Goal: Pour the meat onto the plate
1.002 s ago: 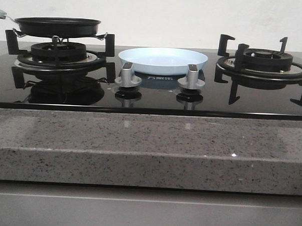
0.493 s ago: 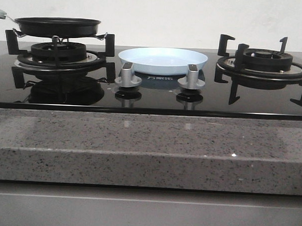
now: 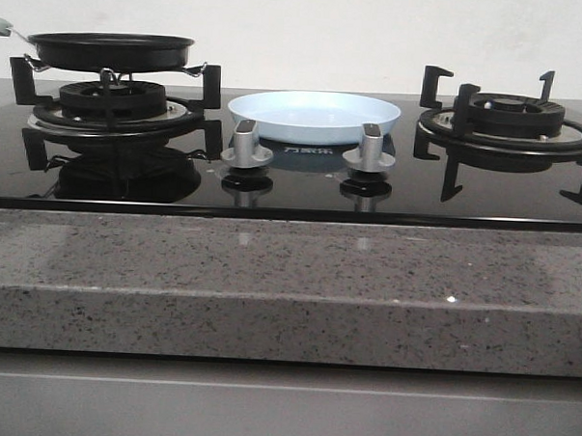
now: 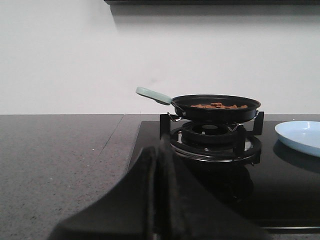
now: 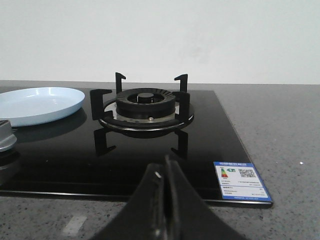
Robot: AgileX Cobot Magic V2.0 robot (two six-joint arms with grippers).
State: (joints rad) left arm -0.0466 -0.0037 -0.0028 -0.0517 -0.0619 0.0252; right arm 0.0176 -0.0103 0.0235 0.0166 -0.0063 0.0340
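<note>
The meat [image 4: 216, 105], small tan-brown pieces, lies in a black frying pan [image 4: 216, 107] with a pale green handle [image 4: 153, 95] on the left burner; the pan also shows in the front view [image 3: 110, 50], where the meat is hidden by its rim. The pale blue plate [image 3: 313, 117] sits empty at the middle back of the cooktop; it also shows in the left wrist view [image 4: 299, 137] and the right wrist view [image 5: 37, 104]. My left gripper [image 4: 159, 150] is shut and empty, short of the pan. My right gripper [image 5: 164, 167] is shut and empty, short of the right burner.
Two silver knobs [image 3: 247, 145] [image 3: 369, 149] stand in front of the plate. The bare right burner grate [image 3: 508, 121] stands at the right. A speckled stone counter edge [image 3: 288, 290] runs along the front. A label [image 5: 241, 181] sticks on the glass corner.
</note>
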